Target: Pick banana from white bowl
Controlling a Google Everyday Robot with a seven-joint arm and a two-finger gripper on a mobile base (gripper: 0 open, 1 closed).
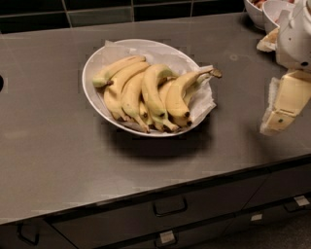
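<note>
The white bowl (97, 56) is wide and shallow, lined with crumpled white paper, and sits on the dark counter left of centre. It holds several bananas. The banana (151, 95) is plump and strongly curved, with a greenish stem end at the top and a dark tip towards the bowl's front rim; it lies in the middle of the bunch. A slimmer brown-stemmed banana (182, 92) lies to its right, and a paler green-tipped banana (116, 69) lies at the back left. My gripper (281, 106) hangs at the right edge of the view, well right of the bowl, above the counter, with nothing in it.
Smaller white bowls (265, 9) with food stand at the back right corner, behind my arm (296, 34). The counter's front edge (160, 187) runs below the bowl, with drawers (170, 206) under it. A dark tiled wall runs along the back.
</note>
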